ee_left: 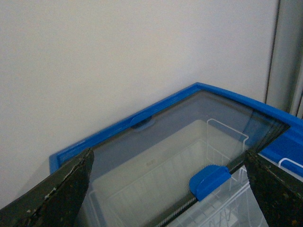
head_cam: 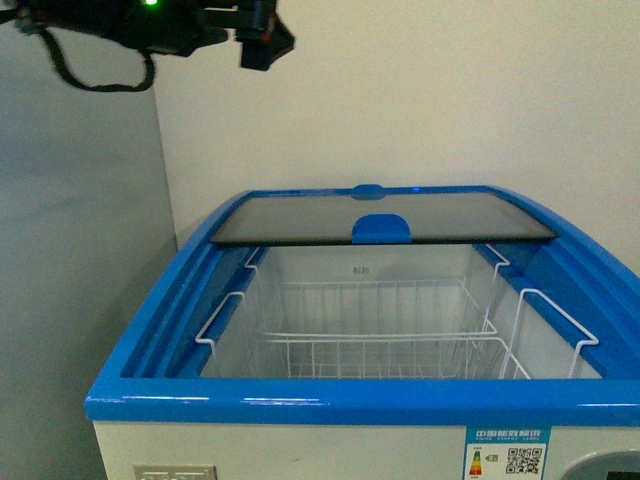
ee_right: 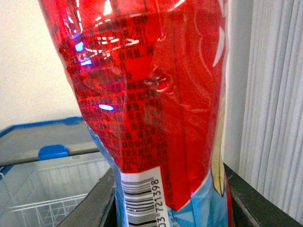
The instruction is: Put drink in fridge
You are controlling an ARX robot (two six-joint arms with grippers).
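The drink (ee_right: 151, 94) fills the right wrist view, a bottle with a red label and a barcode, and my right gripper (ee_right: 170, 213) is shut on its lower part with a dark finger on each side. The fridge (head_cam: 350, 400) stands in front of me, a white chest with a blue rim. Its glass lid (head_cam: 380, 218) is slid to the back, so the front half lies open over white wire baskets (head_cam: 380, 340). My left gripper (head_cam: 262, 40) hangs high at the upper left, open and empty. In the left wrist view the left gripper (ee_left: 168, 198) looks down over the lid's blue handle (ee_left: 209, 179). The right gripper does not show in the front view.
A grey panel (head_cam: 70, 300) stands close against the fridge's left side, and a white wall rises behind it. Pale vertical blinds (ee_right: 274, 94) show beside the drink. The fridge rim (ee_right: 42, 126) lies below and behind the bottle in the right wrist view.
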